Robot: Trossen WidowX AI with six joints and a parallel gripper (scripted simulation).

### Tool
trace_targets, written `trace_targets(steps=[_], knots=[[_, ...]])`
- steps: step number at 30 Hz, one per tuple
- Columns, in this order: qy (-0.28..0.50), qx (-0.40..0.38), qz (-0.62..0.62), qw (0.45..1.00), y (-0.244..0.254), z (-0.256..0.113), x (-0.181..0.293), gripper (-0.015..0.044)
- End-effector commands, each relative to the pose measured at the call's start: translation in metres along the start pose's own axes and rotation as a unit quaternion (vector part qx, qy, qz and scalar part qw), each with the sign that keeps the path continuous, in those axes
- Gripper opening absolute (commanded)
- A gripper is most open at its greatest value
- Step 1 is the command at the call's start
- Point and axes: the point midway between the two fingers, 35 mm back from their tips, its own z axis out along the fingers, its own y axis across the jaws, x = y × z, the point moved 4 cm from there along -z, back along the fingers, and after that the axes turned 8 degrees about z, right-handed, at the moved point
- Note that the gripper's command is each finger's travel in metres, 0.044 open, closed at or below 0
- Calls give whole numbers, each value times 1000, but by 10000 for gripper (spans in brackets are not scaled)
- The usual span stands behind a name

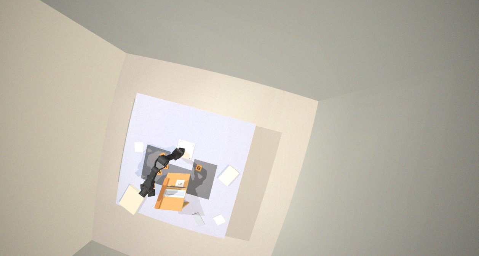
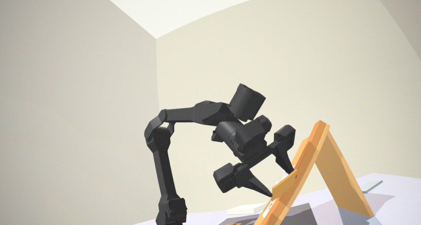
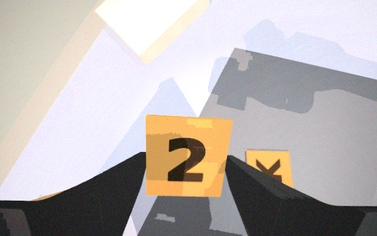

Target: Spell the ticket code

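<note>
My gripper (image 2: 282,185) (image 3: 186,159) is shut on the 2 tile (image 2: 284,183) (image 3: 187,187), one finger at each side edge, its 2 upright in the wrist view. It is raised beside the orange side bar of the sloping board (image 1: 171,206) (image 2: 304,168); contact cannot be told. The white rail (image 1: 174,193) shows no tile in its visible part. The ticket (image 1: 179,183) is on the board, its print small here. The G tile (image 1: 198,167) lies right; the K tile (image 1: 159,172) (image 3: 287,160) and V tile (image 1: 166,166) lie left. Another orange tile (image 1: 162,154) is partly hidden by the arm.
A cream block (image 1: 131,201) (image 3: 152,20) lies near the counter's left corner, beneath the gripper area. Another cream block (image 1: 229,175) is at the right. White squares (image 1: 138,147) (image 1: 219,219) and a greyish plate (image 1: 198,218) (image 2: 372,186) lie around the board.
</note>
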Motion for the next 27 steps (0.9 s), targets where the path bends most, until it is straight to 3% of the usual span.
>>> trace_targets(steps=[1, 22, 27], knots=[[-15, -26, -28, 999, 14, -11, 1, 0], [-78, -133, -127, 980, 68, -76, 10, 0], [-67, -148, -158, 974, 79, -84, 33, 0]])
